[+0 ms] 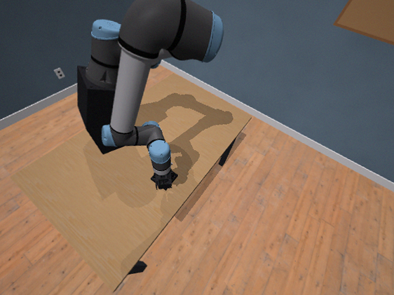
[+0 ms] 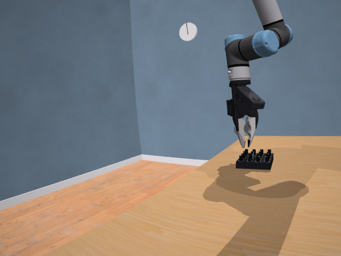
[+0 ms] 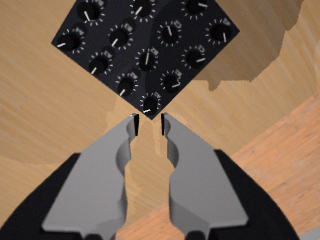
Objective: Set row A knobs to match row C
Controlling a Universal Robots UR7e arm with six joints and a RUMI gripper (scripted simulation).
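The black knob box (image 2: 253, 165) (image 3: 123, 61) lies on the table. The wrist view shows its top turned cornerwise, with several black knobs with white pointers and tick rings; its far part is cut off. The knob at the near corner (image 3: 150, 105) points lower left. The other three knobs along the lower left edge also point lower left. The labels are too small to read, and no socket shows. My gripper (image 1: 163, 188) (image 2: 246, 146) (image 3: 150, 115) is narrowly open, with nothing between its fingertips. It hangs above the box, just off that near corner in the wrist view.
The wooden table (image 1: 98, 219) (image 2: 176, 220) carries the box near its long edge, with the wooden floor (image 1: 273, 219) (image 3: 280, 165) beyond. The arm's shadow falls over the table and part of the box.
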